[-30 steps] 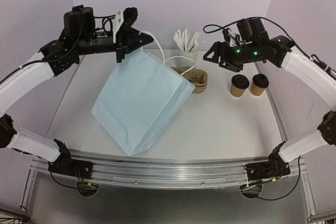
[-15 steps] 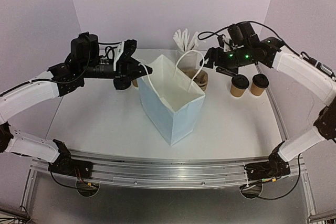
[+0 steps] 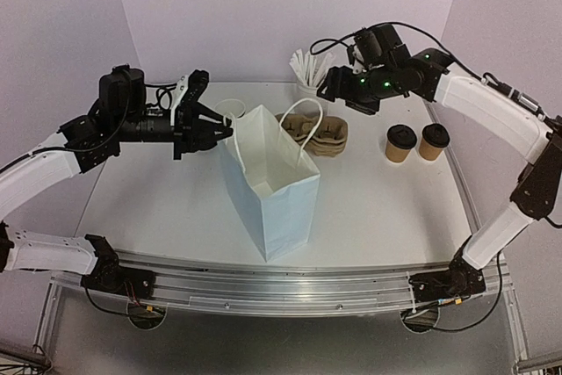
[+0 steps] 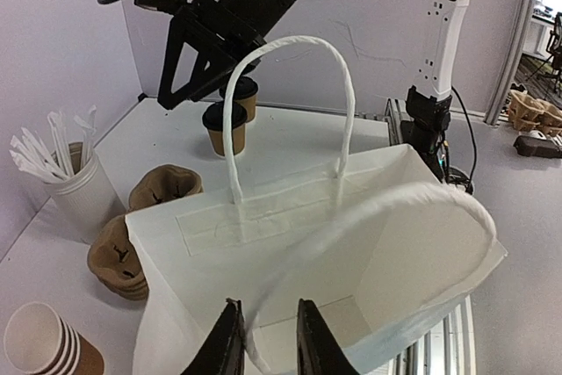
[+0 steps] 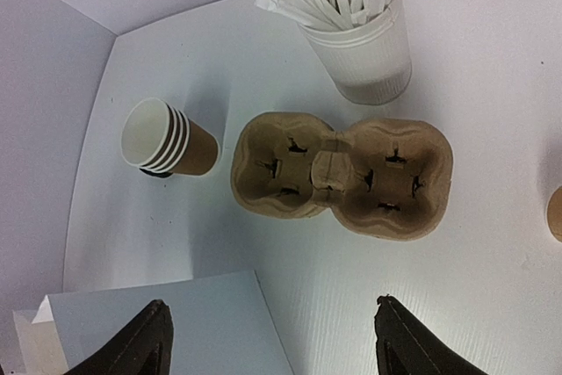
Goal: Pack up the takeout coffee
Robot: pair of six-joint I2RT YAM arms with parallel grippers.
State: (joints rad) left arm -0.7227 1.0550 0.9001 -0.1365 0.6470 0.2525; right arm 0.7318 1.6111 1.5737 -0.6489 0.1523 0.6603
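The takeout coffee (image 3: 401, 143) waits at the bag's (image 3: 279, 204) three o'clock. Left gripper (image 4: 267, 344): narrow at its rim. Right gripper (image 5: 272, 340), wide, should fetch it.

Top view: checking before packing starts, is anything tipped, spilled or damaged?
Nothing stands out. The blue bag stands upright and open, the two lidded cups are upright, lids on, and the cardboard carrier lies flat.

A pale blue paper bag (image 3: 268, 204) is stood upright and open on the counter (image 3: 386, 208), beside a cardboard cup carrier (image 5: 342, 177) and a white holder of sticks (image 5: 364, 54).
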